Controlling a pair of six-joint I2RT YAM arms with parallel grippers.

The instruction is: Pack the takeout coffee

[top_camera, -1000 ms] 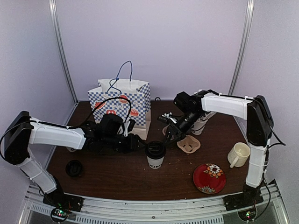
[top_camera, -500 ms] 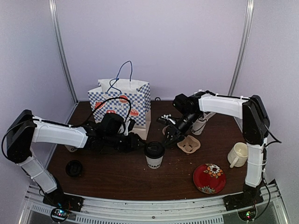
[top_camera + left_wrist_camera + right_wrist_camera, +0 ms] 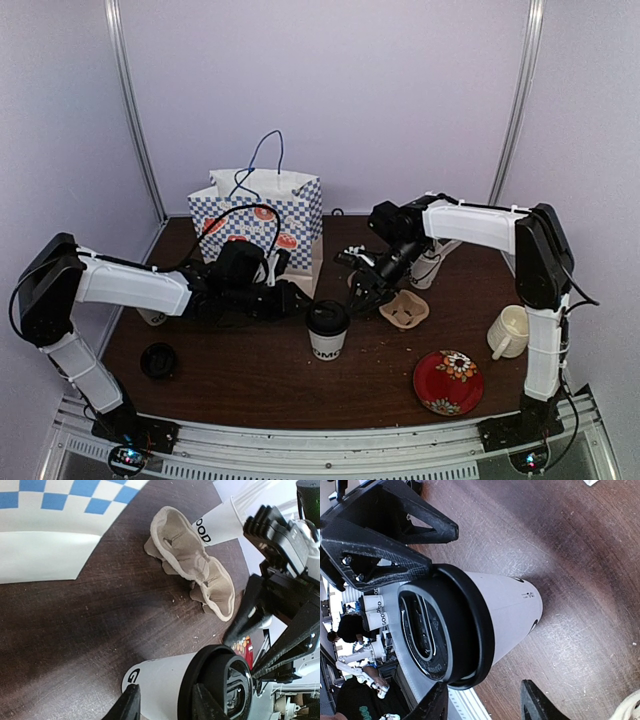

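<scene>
Lying far left, loose lid point(image 3: 158, 360): flat on the desk point(image 3: 250, 385), well apart from the action; little risk from it.
Checked bag point(image 3: 265, 220): upright at the back, just behind the left arm. A cup swung wide on its way in could catch the rim or the blue handle and fold the bag over.
Left pincer point(image 3: 298, 300): fingers apart, low beside the cup's left side, near the lid; I cannot tell whether they touch it. A pinch on the lid instead of the paper wall could pop the lid or tip the cup.
Takeout coffee point(image 3: 328, 330): one lidded white cup, upright on the desk between the two pincers, in neither carrier nor bag. The wall is probably soft, so a hard squeeze could buckle it.
Right pincer point(image 3: 360, 295): fingers apart, holding nothing, just right of the cup. If both pincers go for this cup, they could collide or shove it over.
Pulp carrier point(image 3: 405, 310): just right of that pincer, light and crumpled-looking. A nudge could slide it, and a cup seated off-centre could lean.
Mug point(image 3: 510, 330), red plate point(image 3: 448, 382): well apart, unlikely to interfere.
</scene>
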